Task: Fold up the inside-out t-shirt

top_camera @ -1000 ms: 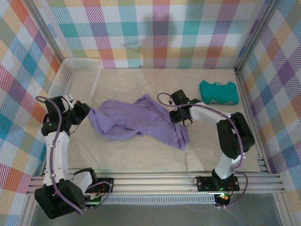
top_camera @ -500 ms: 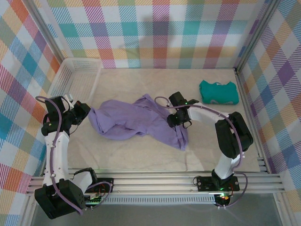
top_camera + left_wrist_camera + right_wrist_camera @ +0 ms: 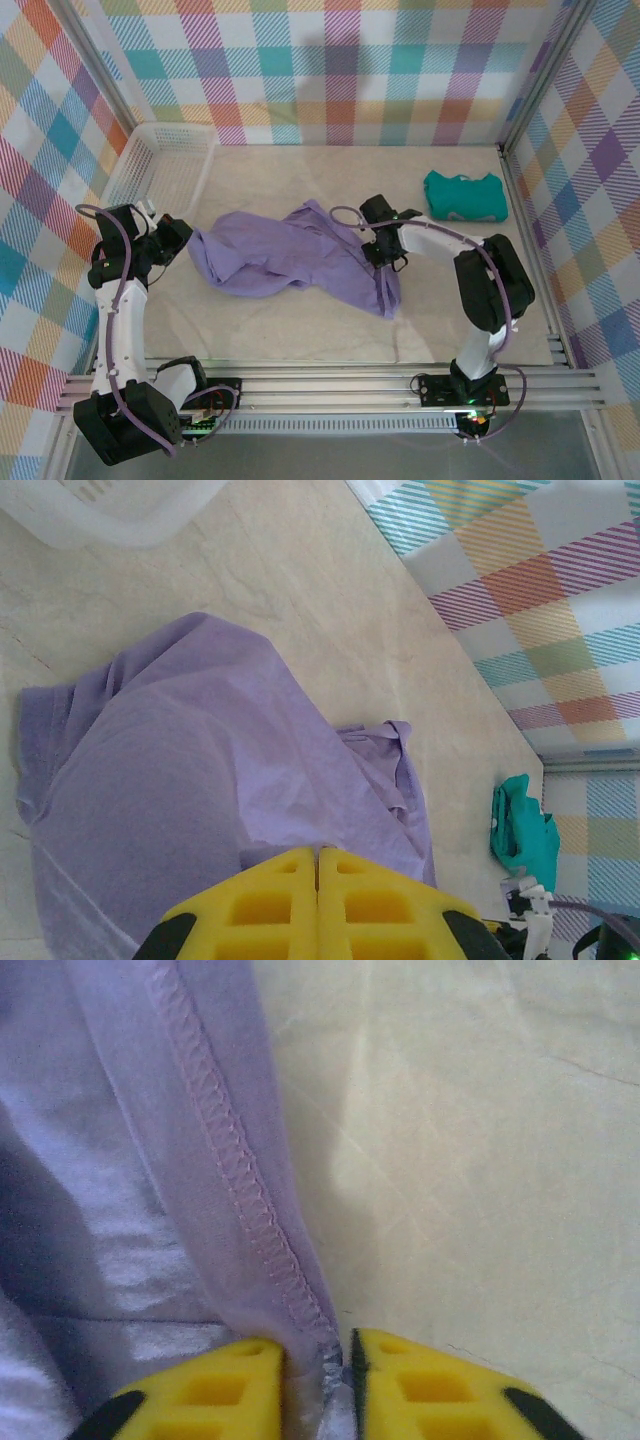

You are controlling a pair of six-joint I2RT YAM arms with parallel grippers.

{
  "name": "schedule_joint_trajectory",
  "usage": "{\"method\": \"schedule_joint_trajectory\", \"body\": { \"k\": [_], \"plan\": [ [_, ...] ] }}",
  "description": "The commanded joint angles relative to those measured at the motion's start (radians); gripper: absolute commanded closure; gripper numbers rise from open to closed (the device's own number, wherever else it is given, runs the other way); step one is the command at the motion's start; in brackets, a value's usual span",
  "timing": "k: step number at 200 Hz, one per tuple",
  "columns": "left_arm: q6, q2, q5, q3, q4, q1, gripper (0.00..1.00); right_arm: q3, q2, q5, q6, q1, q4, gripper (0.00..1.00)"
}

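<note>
I see the inside-out t-shirt as soft matt cloth with a stitched hem, the table smooth and pale-veined, the basket perforated plastic.

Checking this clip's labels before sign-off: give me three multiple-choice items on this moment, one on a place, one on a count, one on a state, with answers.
1. Where on the table does the teal garment lie?
A) near left corner
B) far right, apart from the purple t-shirt
C) under the purple t-shirt

2. How many garments are on the table?
A) one
B) two
C) three

3. What is the right gripper doing?
A) open over bare table
B) holding the teal garment
C) closed on the t-shirt's hem

Answers: 1 B, it lies alone at the far right; 2 B, one purple, one teal; 3 C, the stitched hem sits between its fingers.
</note>
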Motion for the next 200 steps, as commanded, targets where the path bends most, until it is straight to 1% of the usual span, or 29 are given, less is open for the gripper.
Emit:
{"method": "schedule_joint_trajectory", "body": {
  "k": [1, 27, 56, 74, 96, 108, 119, 140, 159, 179, 200],
  "plan": [
    [0.01, -0.007, 0.022, 0.018, 0.028, -0.008, 1.0, 0.014, -0.058, -0.115, 0.016, -0.051, 0.051, 0.88],
    [0.002, 0.0, 0.022, 0.028, 0.035, -0.01, 1.0, 0.002, -0.106, -0.381, 0.059, -0.135, 0.119, 1.0],
    [-0.035, 0.015, 0.02, 0.043, 0.069, -0.011, 1.0, -0.03, -0.211, -0.718, 0.157, -0.244, 0.26, 1.0],
    [-0.076, 0.033, 0.026, 0.073, 0.105, -0.012, 1.0, -0.037, -0.266, -0.874, 0.241, -0.299, 0.346, 1.0],
    [-0.108, 0.068, 0.025, 0.178, 0.116, -0.011, 1.0, -0.05, -0.359, -1.006, 0.357, -0.376, 0.447, 1.0],
    [-0.124, 0.083, 0.019, 0.252, 0.115, -0.001, 1.0, -0.075, -0.419, -1.045, 0.423, -0.425, 0.512, 1.0],
    [-0.152, 0.089, 0.018, 0.316, 0.12, 0.021, 1.0, -0.104, -0.473, -1.05, 0.462, -0.462, 0.543, 1.0],
    [-0.175, 0.08, 0.009, 0.39, 0.103, 0.068, 1.0, -0.176, -0.577, -1.011, 0.443, -0.481, 0.478, 1.0],
    [-0.16, 0.052, -0.016, 0.364, 0.076, 0.087, 1.0, -0.301, -0.661, -0.991, 0.439, -0.477, 0.422, 1.0],
    [-0.124, 0.027, -0.053, 0.285, 0.05, 0.093, 1.0, -0.444, -0.733, -0.932, 0.435, -0.446, 0.364, 1.0],
    [-0.107, 0.019, -0.065, 0.217, 0.051, 0.11, 1.0, -0.555, -0.75, -0.862, 0.436, -0.41, 0.338, 1.0]
  ]
}}
